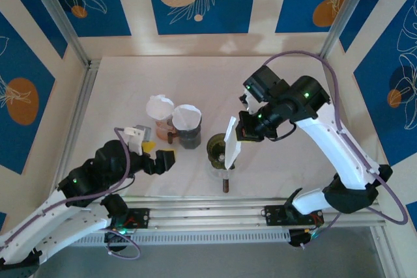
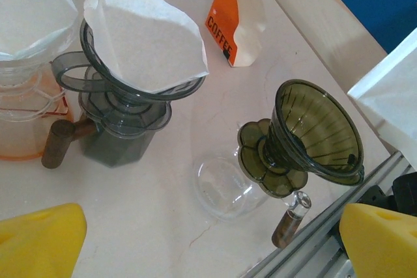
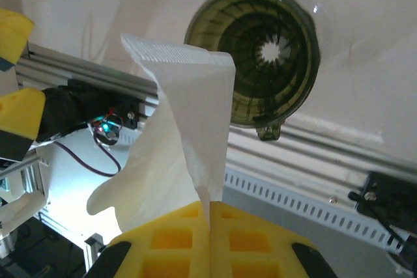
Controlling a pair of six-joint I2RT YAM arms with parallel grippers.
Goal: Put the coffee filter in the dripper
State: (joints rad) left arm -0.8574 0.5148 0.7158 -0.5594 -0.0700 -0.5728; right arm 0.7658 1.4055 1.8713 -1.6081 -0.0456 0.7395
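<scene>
The white coffee filter (image 1: 230, 145) hangs folded from my right gripper (image 1: 244, 132), which is shut on its edge. It hovers just above the olive-green dripper (image 1: 217, 150), which sits on a glass carafe with a wooden handle. In the right wrist view the filter (image 3: 189, 128) rises from between the yellow fingers of the right gripper (image 3: 210, 211), with the dripper (image 3: 254, 63) empty below and beyond it. My left gripper (image 1: 158, 158) stands open to the left of the dripper. The left wrist view shows that dripper (image 2: 317, 131) tilted on its carafe (image 2: 225, 187), and a corner of the filter (image 2: 391, 96) at the right.
Two other brewers with white filters stand behind: a grey one (image 1: 188, 124) and an orange one (image 1: 160, 114). An orange coffee box (image 2: 234, 17) lies beyond them. The metal rail (image 1: 215, 214) runs along the table's near edge.
</scene>
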